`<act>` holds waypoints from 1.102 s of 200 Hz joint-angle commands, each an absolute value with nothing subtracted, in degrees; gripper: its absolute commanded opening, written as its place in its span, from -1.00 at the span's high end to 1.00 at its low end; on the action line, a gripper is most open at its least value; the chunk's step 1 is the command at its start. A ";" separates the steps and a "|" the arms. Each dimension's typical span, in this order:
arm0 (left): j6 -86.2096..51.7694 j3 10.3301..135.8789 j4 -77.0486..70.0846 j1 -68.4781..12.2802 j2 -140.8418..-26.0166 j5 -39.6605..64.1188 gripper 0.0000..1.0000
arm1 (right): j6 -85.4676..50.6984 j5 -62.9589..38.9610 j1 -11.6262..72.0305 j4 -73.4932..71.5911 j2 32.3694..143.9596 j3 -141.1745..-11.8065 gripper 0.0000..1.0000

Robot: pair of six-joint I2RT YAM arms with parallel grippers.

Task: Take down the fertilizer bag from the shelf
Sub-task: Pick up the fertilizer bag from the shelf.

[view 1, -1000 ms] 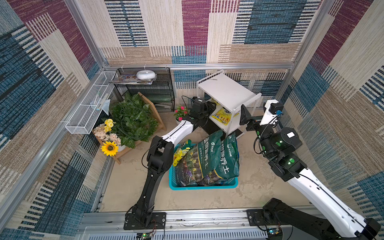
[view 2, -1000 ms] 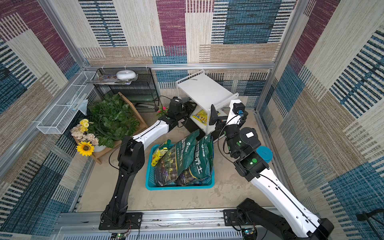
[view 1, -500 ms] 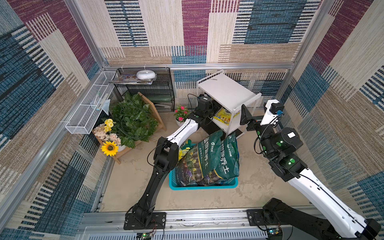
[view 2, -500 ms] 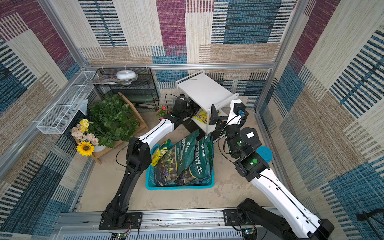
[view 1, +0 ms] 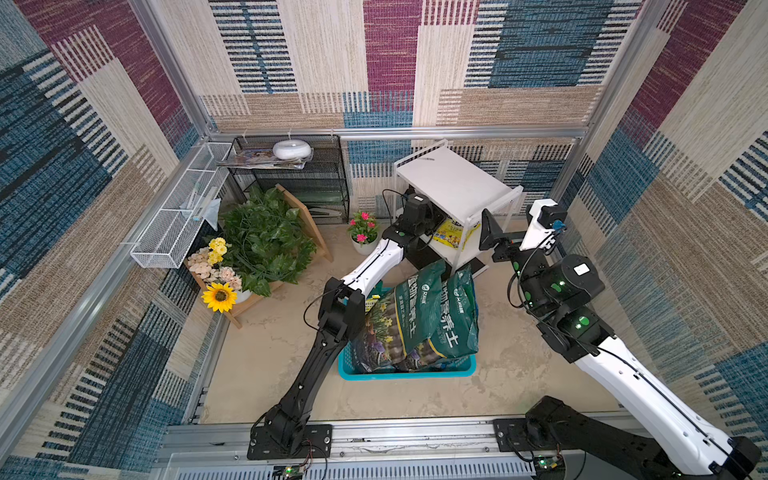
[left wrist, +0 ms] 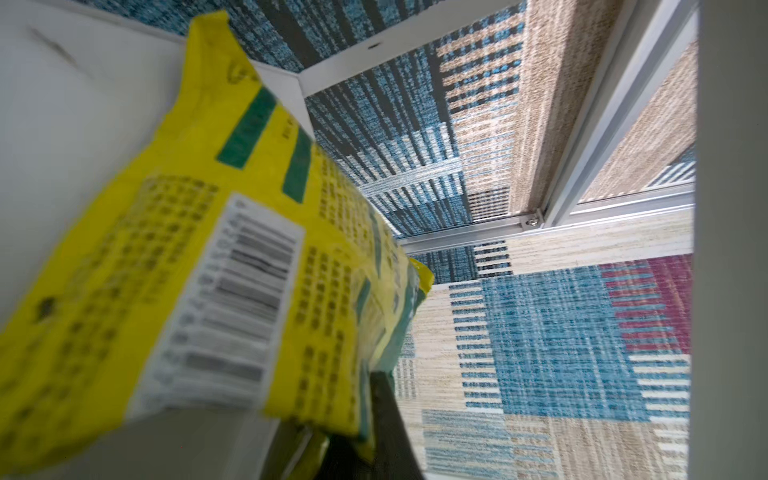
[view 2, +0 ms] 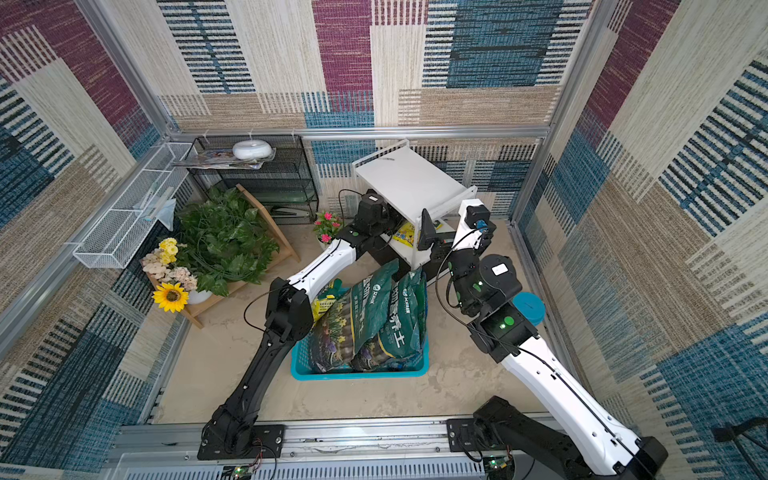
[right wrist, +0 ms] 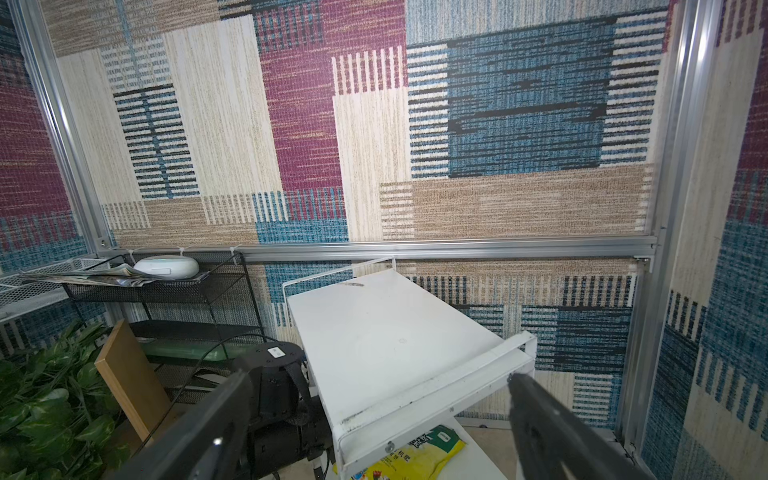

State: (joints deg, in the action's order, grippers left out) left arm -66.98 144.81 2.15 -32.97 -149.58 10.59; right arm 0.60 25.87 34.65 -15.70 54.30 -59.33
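The left gripper is reaching into the shelf, its fingers clenching, as far as I can tell, on the yellow fertilizer bag lying on the lower board. The right gripper is hovering just beside the shelf, fingers spread wide.

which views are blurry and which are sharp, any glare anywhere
Left wrist view: fertilizer bag smeared by motion blur, its print unreadable; right wrist view: shelf crisp, the near fingers soft; both top views: sharp, evenly lit, no glare.
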 commanded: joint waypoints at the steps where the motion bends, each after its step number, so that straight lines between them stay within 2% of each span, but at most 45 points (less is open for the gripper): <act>1: -66.71 144.80 4.30 -32.87 -149.47 9.49 1.00 | 0.35 25.93 34.65 -15.73 54.66 -59.69 -1.00; 30: -66.27 142.83 4.07 -32.11 -146.59 10.10 1.00 | 0.36 25.75 34.50 -15.73 54.70 -59.68 -1.00; 62: -63.94 134.41 2.30 -31.64 -138.66 9.44 1.00 | 0.25 25.51 34.48 -15.73 54.49 -59.53 -1.00; 145: -62.35 102.33 -9.31 -29.74 -113.74 6.22 1.00 | -0.34 24.49 34.39 -15.73 55.02 -59.50 -1.00; 220: -60.21 74.74 -10.23 -30.43 -86.47 1.77 1.00 | -0.61 24.23 34.30 -15.73 55.03 -59.28 -1.00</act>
State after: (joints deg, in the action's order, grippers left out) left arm -61.95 81.76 -6.24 -29.95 -94.15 4.69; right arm -0.32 24.36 34.37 -14.90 55.11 -59.33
